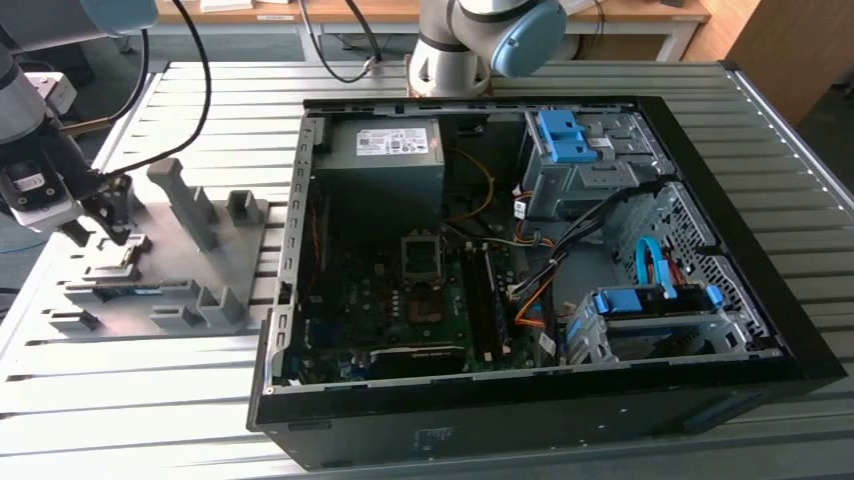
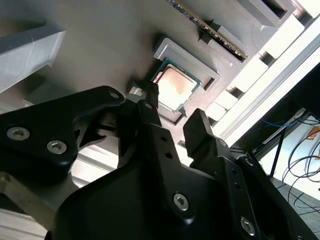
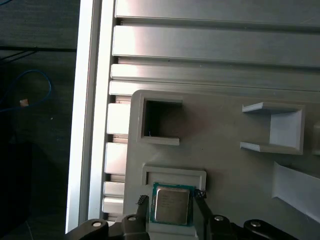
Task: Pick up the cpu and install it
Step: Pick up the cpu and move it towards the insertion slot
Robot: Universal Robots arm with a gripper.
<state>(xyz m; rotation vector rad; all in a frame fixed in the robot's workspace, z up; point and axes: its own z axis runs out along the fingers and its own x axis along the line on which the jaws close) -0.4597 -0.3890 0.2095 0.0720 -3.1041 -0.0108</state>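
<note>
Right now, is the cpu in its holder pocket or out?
In. The cpu lies flat in its pocket on the grey holder, with the open gripper straddling it. Whether the gripper touches it, cannot tell.

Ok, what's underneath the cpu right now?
The cpu lies in a shallow square pocket of the grey holder. The pocket's floor is covered by the chip itself, so it can't be seen. The open gripper straddles it.

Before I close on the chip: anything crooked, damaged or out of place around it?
Nothing stands out. In the first wrist view the cpu lies flat and square in its recess in the grey fixture, and the gripper is open, with one finger on either side of the chip.
</note>
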